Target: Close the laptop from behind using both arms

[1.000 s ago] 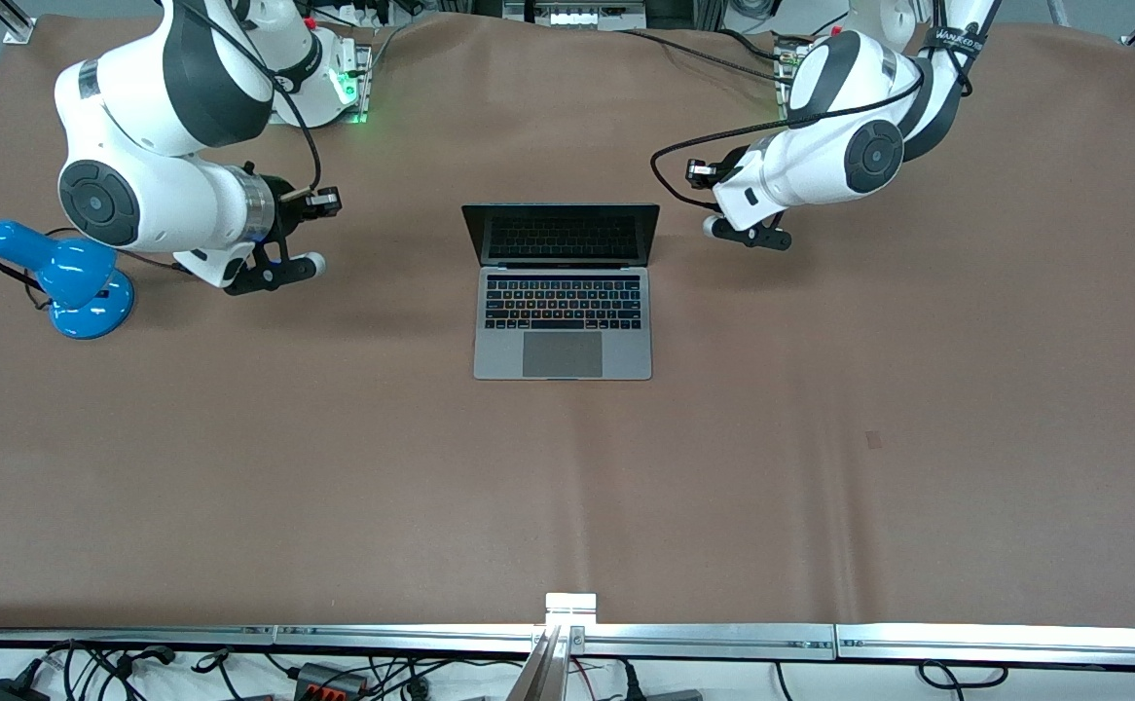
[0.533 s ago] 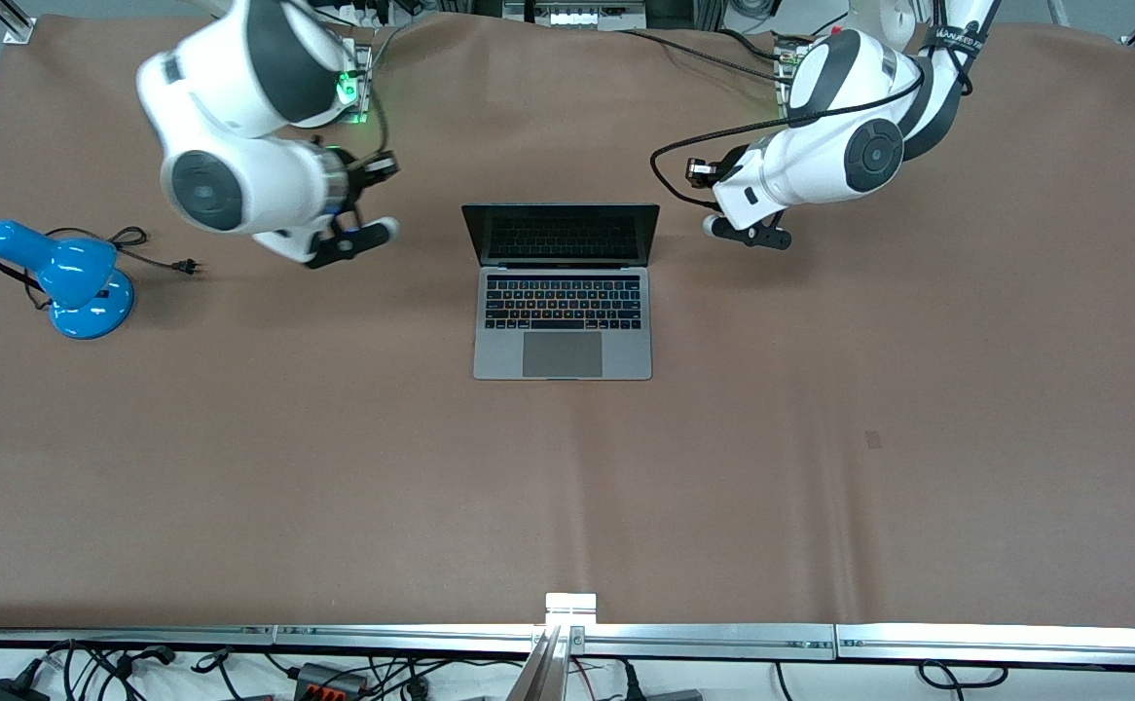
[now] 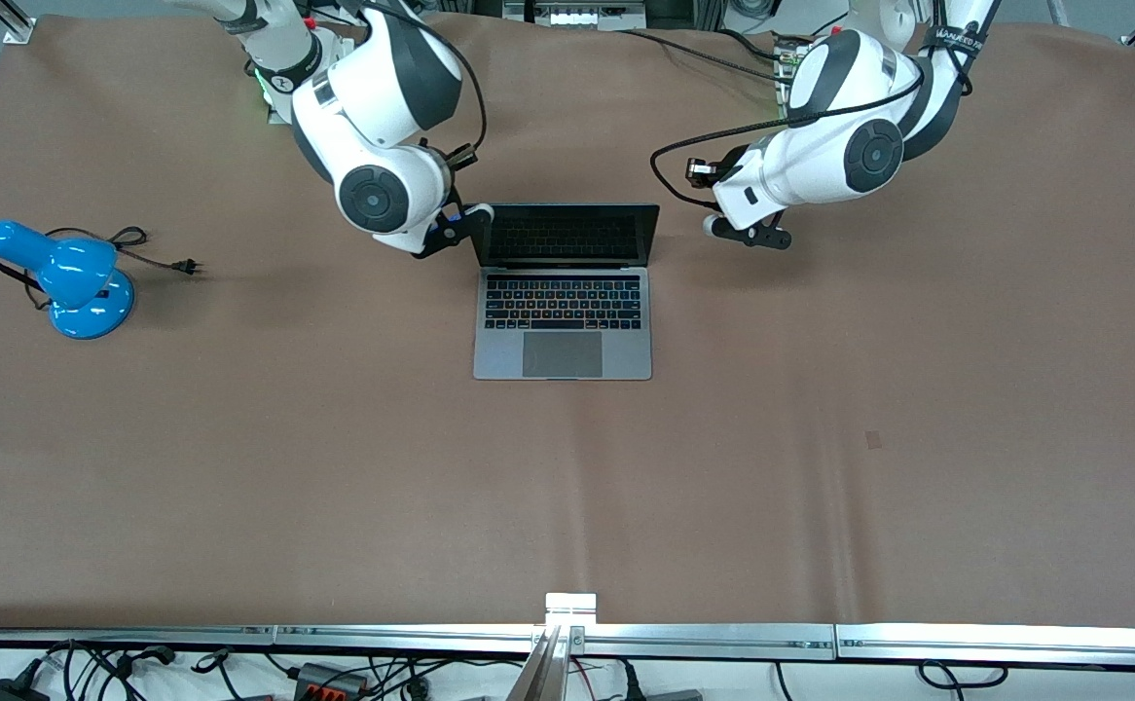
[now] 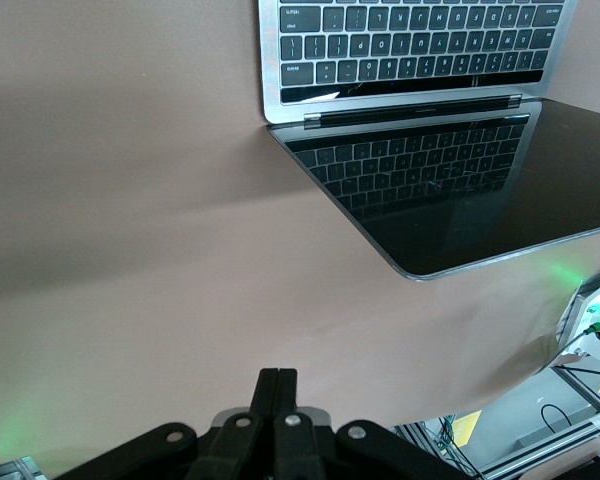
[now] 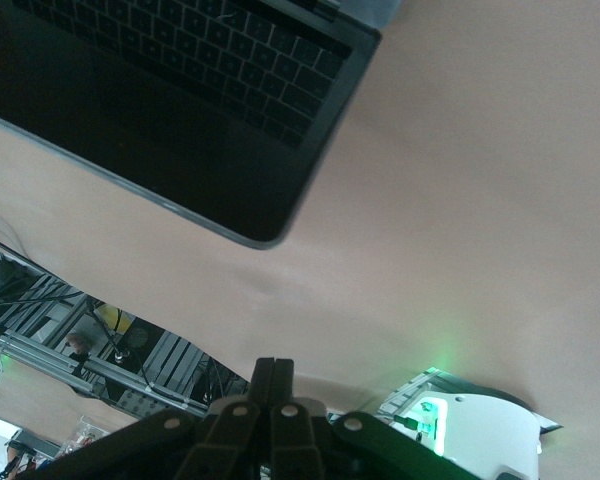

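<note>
One tool (image 3: 465, 222), right, moved beside laptop (image 3: 564, 292).

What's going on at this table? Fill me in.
Two robot arms are set to close an open laptop in the middle of the table. The right gripper is beside the upright screen's edge, jaws shut and empty. The left gripper hangs by the screen's other edge, also shut and empty. The lid is not yet pushed down. A blue lamp sits toward the right arm's end.

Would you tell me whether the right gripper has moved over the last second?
Yes. The right gripper has travelled from near the blue lamp to the open laptop, now at its lid corner.
</note>
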